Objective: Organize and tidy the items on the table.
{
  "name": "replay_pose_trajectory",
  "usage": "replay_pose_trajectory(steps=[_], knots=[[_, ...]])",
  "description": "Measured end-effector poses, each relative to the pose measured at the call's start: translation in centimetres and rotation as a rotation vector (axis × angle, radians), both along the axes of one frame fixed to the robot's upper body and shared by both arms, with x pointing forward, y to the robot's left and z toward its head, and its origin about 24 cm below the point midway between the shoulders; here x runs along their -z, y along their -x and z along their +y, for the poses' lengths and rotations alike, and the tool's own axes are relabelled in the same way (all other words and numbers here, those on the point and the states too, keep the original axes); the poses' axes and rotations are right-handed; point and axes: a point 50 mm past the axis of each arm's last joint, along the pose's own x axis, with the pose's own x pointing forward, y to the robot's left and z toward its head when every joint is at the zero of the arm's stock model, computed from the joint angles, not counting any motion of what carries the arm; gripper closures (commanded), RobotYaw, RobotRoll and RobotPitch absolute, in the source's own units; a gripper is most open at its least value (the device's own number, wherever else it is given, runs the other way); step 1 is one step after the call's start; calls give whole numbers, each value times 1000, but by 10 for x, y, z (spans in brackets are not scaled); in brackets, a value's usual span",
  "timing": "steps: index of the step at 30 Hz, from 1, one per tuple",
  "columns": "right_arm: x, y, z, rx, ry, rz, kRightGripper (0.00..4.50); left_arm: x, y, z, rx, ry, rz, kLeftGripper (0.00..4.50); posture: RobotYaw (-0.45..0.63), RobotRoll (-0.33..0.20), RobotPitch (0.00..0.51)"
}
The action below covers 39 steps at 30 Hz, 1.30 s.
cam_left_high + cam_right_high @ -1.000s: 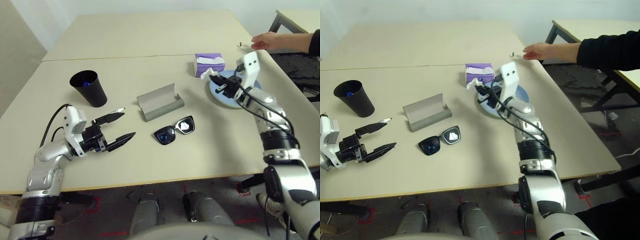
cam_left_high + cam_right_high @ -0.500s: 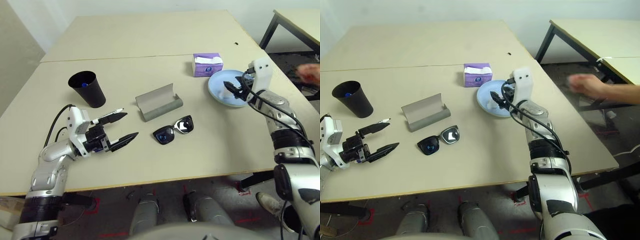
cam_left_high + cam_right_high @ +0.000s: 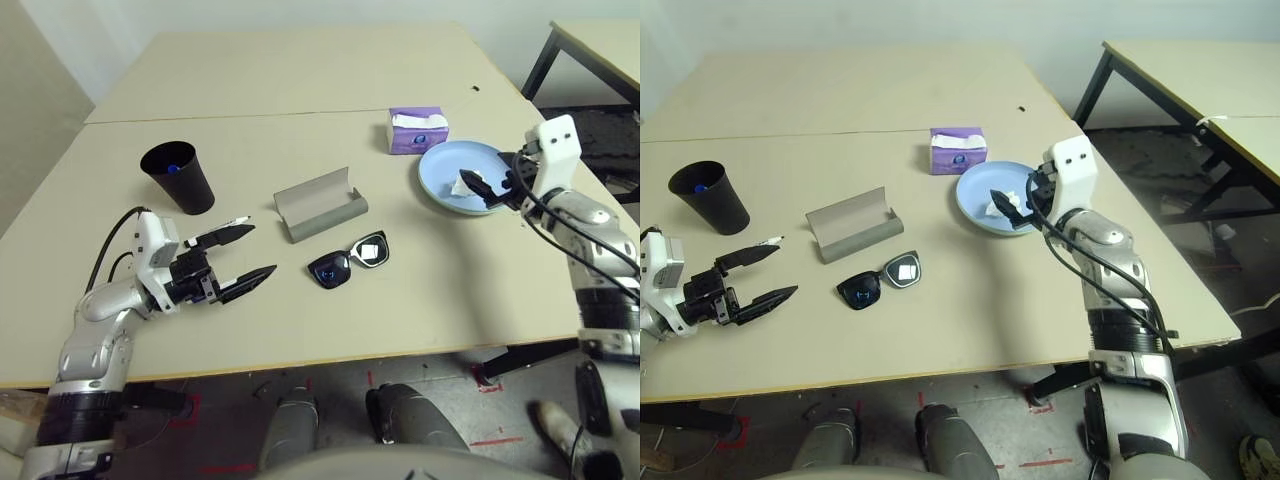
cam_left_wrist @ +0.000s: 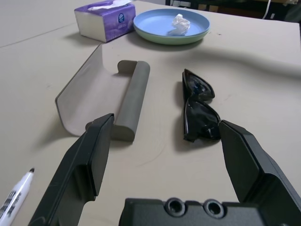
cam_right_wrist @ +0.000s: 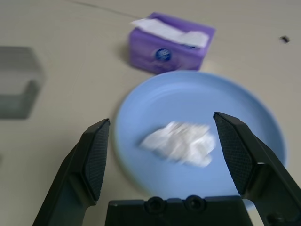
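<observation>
Two plates, a blue one [image 5: 235, 108] sitting on a green one [image 4: 172, 40], are stacked on the bench [image 3: 400, 290] at the robot's right, with a crumpled white tissue [image 5: 183, 142] lying on the blue one. Above them the fingers of the right gripper [image 5: 162, 120] stand wide apart, with nothing between them gripped. A purple tissue pack [image 5: 171, 44] stands just beyond the plates.

Near the middle of the bench lies a grey glasses case [image 3: 320, 208], its lid open. Black sunglasses [image 3: 348, 262] rest between the case and the bench's near edge, folded, with no contact with the case. On the robot's left, the fingers of the left gripper [image 4: 167, 120] are spread wide and hold nothing; a white marker [image 4: 16, 197] with a black tip lies just beside them. Beyond that gripper a black cup [image 3: 178, 178] stands with something blue inside.
</observation>
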Motion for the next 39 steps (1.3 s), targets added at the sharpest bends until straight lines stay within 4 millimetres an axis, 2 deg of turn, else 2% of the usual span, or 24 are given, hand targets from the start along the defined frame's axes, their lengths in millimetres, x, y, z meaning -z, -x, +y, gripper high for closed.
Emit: replay_pose_trajectory(steps=[5,8,17,20,23,26,29,34,37,39], knots=[[10,29,17,-76,-19,67,36,0,-1,0,4,-1,-2,0,-73,0,109],[26,44,27,-120,-94,115,36,-1,-1,0,5,-1,-3,0,-70,0,109],[56,73,23,-170,-147,150,36,-2,-2,1,3,-3,-6,0,-67,0,115],[40,75,22,-205,-67,103,36,-2,-3,3,1,-6,-4,0,-80,0,118],[9,68,29,-283,83,47,36,0,-4,7,-4,-7,1,0,-86,0,120],[-23,57,50,-383,223,16,36,2,-7,11,-4,-6,-1,0,-94,0,119],[-40,50,79,-510,328,54,36,3,-9,12,1,-12,-6,0,-93,0,117],[-47,45,125,-756,577,178,36,4,-12,13,12,-29,-8,0,-80,0,117],[-44,39,146,-836,665,235,36,5,-13,12,14,-34,-10,0,-76,0,119],[-37,37,153,-869,701,272,36,5,-13,11,15,-32,-13,0,-67,0,118]])
